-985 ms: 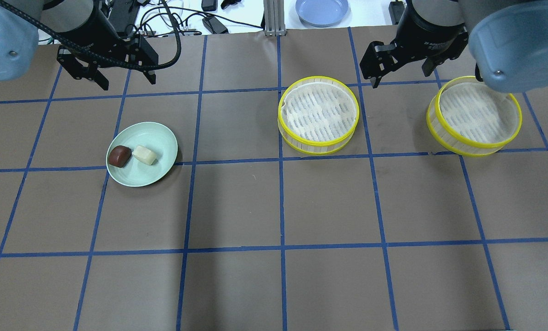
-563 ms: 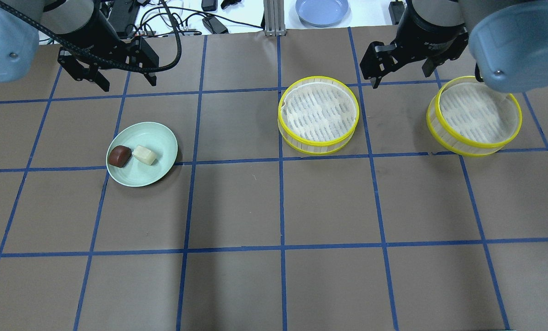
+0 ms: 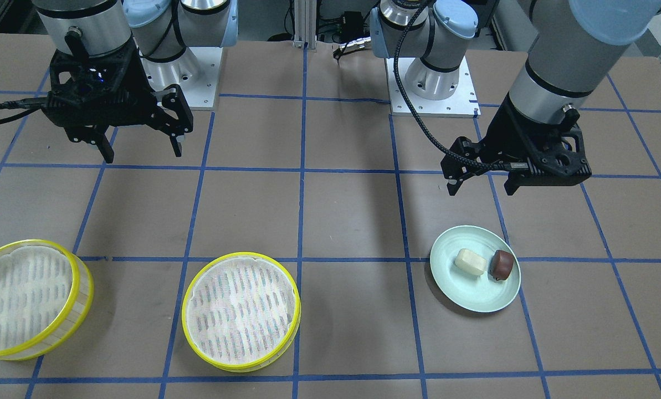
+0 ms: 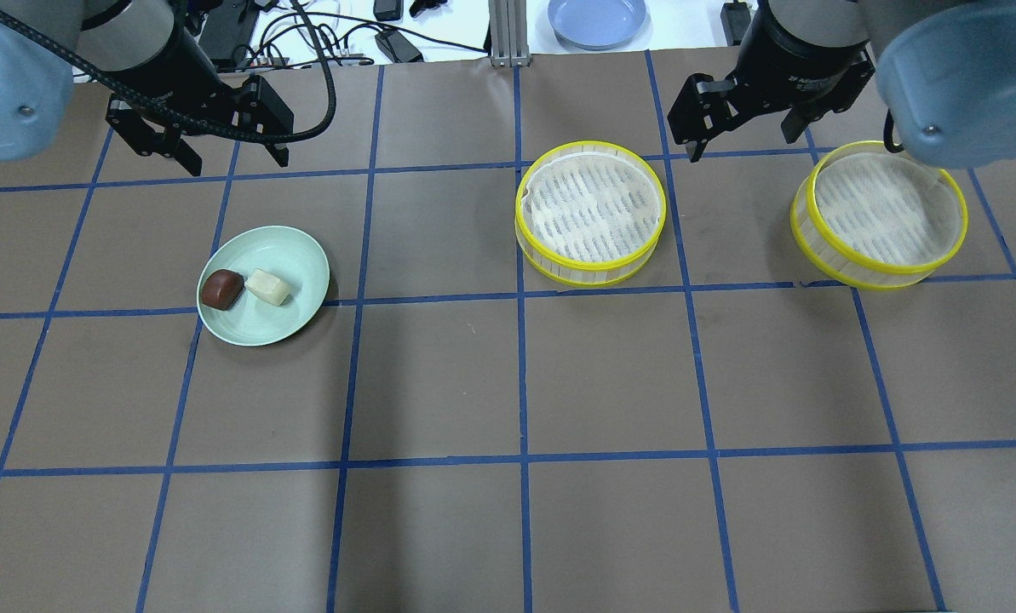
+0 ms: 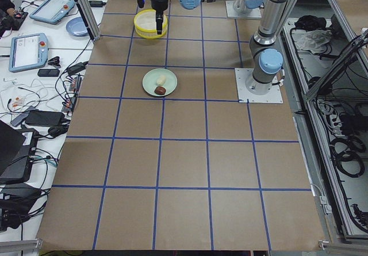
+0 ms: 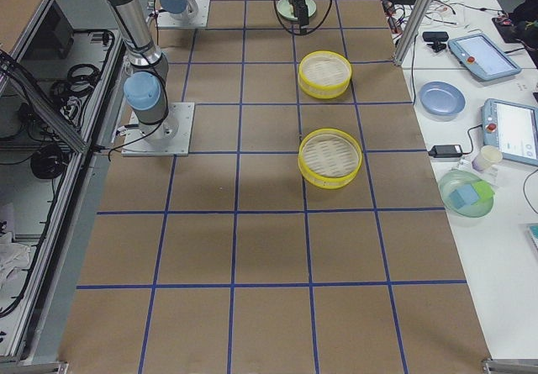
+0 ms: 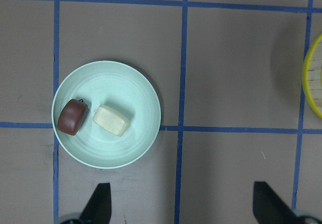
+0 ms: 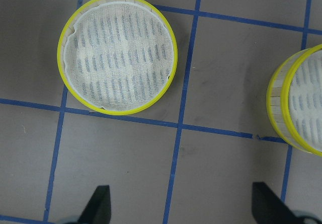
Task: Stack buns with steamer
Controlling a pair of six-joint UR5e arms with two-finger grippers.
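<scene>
On the brown paper tabletop (image 4: pixel 610 383), taped into a blue grid, nothing is stacked yet.
Ahead of the right gripper (image 4: pixel 746 140), which hangs high with jaws spread and empty, sit two round yellow-rimmed steamer trays lined with white mesh. The inner tray (image 4: pixel 590 209) and the outer tray (image 4: pixel 886 213) lie well apart, likely so this gripper can lift one onto the other. Just ahead of the left gripper (image 4: pixel 235 153), likewise wide and empty, a pale green round plate (image 4: pixel 282 255) holds the cream-white block bun (image 4: pixel 267 287) just beside the dark reddish-brown bun (image 4: pixel 221 289), probably staged within that arm's reach for loading.
</scene>
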